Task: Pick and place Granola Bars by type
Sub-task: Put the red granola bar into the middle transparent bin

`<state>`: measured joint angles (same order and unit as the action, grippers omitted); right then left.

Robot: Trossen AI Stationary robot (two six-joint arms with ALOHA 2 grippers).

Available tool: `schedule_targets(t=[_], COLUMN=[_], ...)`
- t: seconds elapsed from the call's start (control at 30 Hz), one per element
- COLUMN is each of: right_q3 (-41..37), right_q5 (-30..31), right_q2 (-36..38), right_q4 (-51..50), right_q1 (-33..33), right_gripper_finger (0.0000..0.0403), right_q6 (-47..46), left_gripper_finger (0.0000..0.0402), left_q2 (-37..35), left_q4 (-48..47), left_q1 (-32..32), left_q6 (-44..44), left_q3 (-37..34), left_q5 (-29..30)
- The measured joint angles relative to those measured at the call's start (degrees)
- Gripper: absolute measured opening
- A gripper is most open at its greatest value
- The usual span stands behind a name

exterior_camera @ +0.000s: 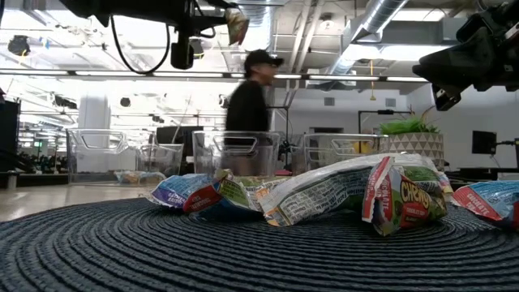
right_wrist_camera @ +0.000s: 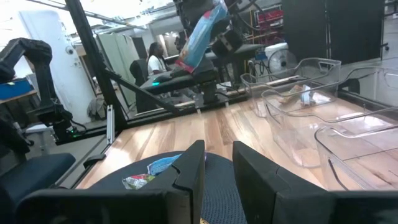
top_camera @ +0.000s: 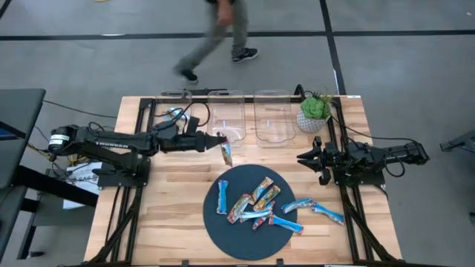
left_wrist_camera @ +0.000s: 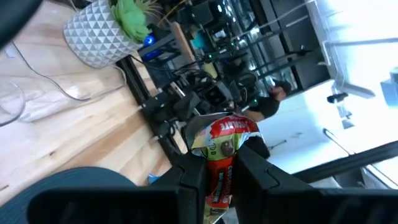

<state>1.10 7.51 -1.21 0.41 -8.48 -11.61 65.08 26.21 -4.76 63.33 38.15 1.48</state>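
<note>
From above, the left gripper [top_camera: 220,142] clamps one multicoloured granola bar [top_camera: 227,154] at the round mat's [top_camera: 223,233] twelve o'clock. Most of the remaining bars [top_camera: 261,204] lie on the mat. Right gripper [top_camera: 313,161] waits between one and two o'clock with fingers apart. The level view shows a person [exterior_camera: 251,97] beyond the wooden table [top_camera: 171,208].

below the left fingers: left gripper [top_camera: 220,140] is up in the air pinching a bar [top_camera: 227,154], bare wood under it, nothing in the way

ahead of them: open air across to the right gripper [top_camera: 310,159], which sits well apart

to one side: clear bins [top_camera: 226,115] just beside the fingertips

other side: round mat [top_camera: 215,222] piled with bars [top_camera: 256,202]

far corner: potted plant [top_camera: 315,111]
</note>
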Motion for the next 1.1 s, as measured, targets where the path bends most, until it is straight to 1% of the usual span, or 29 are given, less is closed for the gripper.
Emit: schedule_targets(t=[0.13,0.3,0.57,0.73,0.93,1.0,1.1], right_q3=[0.0,0.0,0.0,0.0,0.0,0.0,0.0], right_q5=[0.0,0.0,0.0,0.0,0.0,0.0,0.0], right_q2=[0.0,0.0,0.0,0.0,0.0,0.0,0.0], right_q4=[0.0,0.0,0.0,0.0,0.0,0.0,0.0], right_q1=[0.0,0.0,0.0,0.0,0.0,0.0,0.0], right_gripper_finger=[0.0077,0.0077,0.0077,0.0077,0.0077,0.0077,0.0077], right_q6=[0.0,0.0,0.0,0.0,0.0,0.0,0.0], left_gripper_finger=[0.0046,0.0046,0.0046,0.0046,0.0046,0.0046,0.0046], left_q2=[0.0,0.0,0.7,0.7,0.7,0.7,0.7], left_q4=[0.2,0.1,-3.0,-2.8,-2.8,-2.8,-2.8], left_q1=[-1.3,-3.1,-7.8,-12.8,-20.4,-22.8,-25.7], left_q6=[-2.0,-4.6,-14.4,-21.4,-29.2,-30.9,-31.3], left_q3=[0.0,0.0,0.4,0.5,0.5,0.5,0.5], left_q5=[-3.7,-6.7,-9.0,-8.7,-8.7,-8.7,-8.6])
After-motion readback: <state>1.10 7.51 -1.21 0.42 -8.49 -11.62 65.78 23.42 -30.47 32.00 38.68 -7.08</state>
